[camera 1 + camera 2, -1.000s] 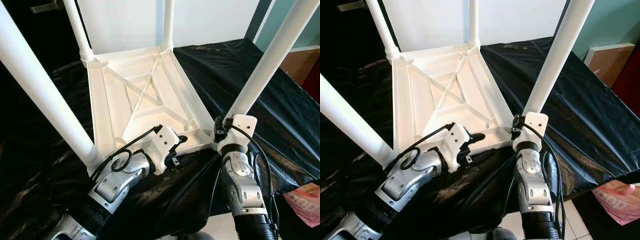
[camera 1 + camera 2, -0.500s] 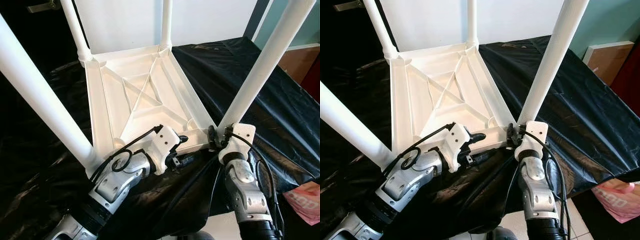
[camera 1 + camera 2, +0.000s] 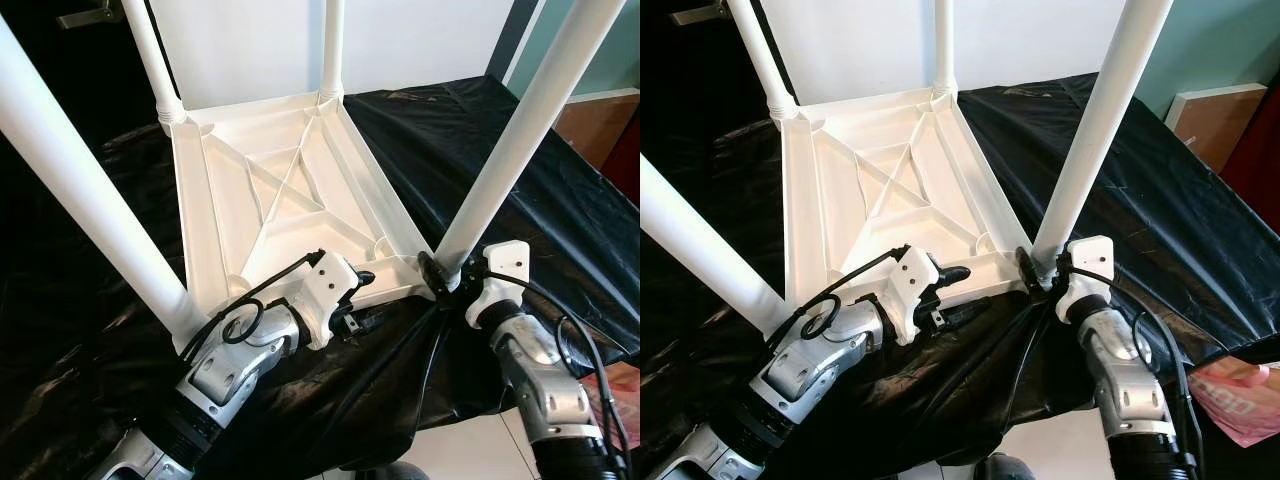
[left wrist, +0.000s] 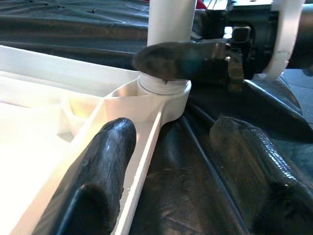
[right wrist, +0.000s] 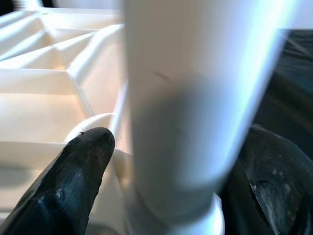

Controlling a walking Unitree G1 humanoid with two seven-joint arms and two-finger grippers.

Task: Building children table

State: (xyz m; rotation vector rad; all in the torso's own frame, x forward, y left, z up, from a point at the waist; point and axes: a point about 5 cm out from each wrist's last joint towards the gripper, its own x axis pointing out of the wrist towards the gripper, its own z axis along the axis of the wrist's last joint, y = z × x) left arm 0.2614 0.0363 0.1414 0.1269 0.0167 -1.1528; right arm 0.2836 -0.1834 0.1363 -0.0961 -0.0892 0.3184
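**At the near right corner: right gripper on the leg base, left gripper steadying the rim**

On the black sheet (image 3: 520, 170) covering the work surface, the white children's table (image 3: 290, 200) lies upside down, ribbed underside up, so its corner sockets face up to take the legs. All four white legs stand in the corners.

The right gripper (image 3: 447, 275) sits at the foot of the near right leg (image 3: 500, 170), just above its socket. In the right wrist view its fingers (image 5: 73, 181) are apart, one on each side of the leg, close to it; whether they press on it I cannot tell. Low placement likely serves to twist or seat the leg where it meets the socket.

The left gripper (image 3: 362, 300) is at the near edge of the table, fingers spread. In the left wrist view one finger (image 4: 100, 166) is above the white rim, the other over the black sheet, straddling the edge without clamping it. Probably there to keep the tabletop from sliding or turning while the leg is worked.

The other legs look seated, so the build seems close to done, this corner being the last.
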